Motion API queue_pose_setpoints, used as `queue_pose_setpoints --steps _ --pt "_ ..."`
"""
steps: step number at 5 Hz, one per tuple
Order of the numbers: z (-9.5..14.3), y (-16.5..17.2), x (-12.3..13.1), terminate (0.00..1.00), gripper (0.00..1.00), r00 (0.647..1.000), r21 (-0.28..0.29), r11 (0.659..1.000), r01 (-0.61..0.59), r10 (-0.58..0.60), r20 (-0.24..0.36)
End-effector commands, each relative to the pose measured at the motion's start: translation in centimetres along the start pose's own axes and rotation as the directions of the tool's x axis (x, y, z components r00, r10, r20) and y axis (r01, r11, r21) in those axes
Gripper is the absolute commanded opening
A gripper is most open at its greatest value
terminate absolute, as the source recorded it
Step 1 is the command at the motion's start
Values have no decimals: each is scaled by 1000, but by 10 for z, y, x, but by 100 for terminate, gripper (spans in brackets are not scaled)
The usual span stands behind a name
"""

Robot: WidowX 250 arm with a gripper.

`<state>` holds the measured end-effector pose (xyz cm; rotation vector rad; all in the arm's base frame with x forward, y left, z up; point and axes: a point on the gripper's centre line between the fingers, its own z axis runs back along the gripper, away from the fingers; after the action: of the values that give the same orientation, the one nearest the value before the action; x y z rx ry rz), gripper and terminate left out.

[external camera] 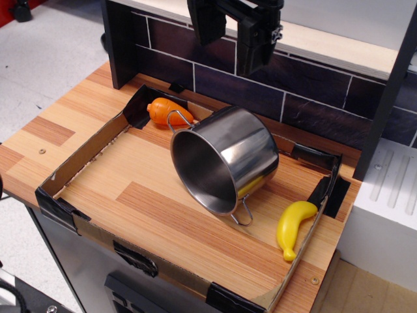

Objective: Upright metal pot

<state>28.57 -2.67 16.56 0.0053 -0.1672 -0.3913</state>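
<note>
The metal pot (225, 158) is shiny steel and lies on its side in the middle of the wooden counter, its open mouth facing front-left. One wire handle points up at the rim near the carrot, the other rests on the wood at the front. My gripper (232, 40) hangs high above the pot's far side, near the dark tiled wall. Its two black fingers stand apart and hold nothing.
An orange toy carrot (167, 111) lies at the back left, just behind the pot's rim. A yellow toy banana (292, 227) lies at the front right. A low cardboard border (70, 210) with black tape rings the work area. A white unit (384, 208) stands at the right.
</note>
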Motion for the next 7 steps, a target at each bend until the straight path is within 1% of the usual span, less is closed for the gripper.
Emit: queue_pose_setpoints --steps 1,3,4,5,6,7 --pt "0 0 0 0 100 1000 0 1000 0 0 0" --pt "0 0 0 0 100 1000 0 1000 0 0 0" --pt "5 0 6 0 100 969 -41 969 243 -241 44" --pt "6 6 5 0 100 924 -95 919 382 -383 7" --pt "11 17 4 0 100 872 -102 867 488 -488 18" --pt "11 46 -9 0 100 782 -102 781 616 -622 -34"
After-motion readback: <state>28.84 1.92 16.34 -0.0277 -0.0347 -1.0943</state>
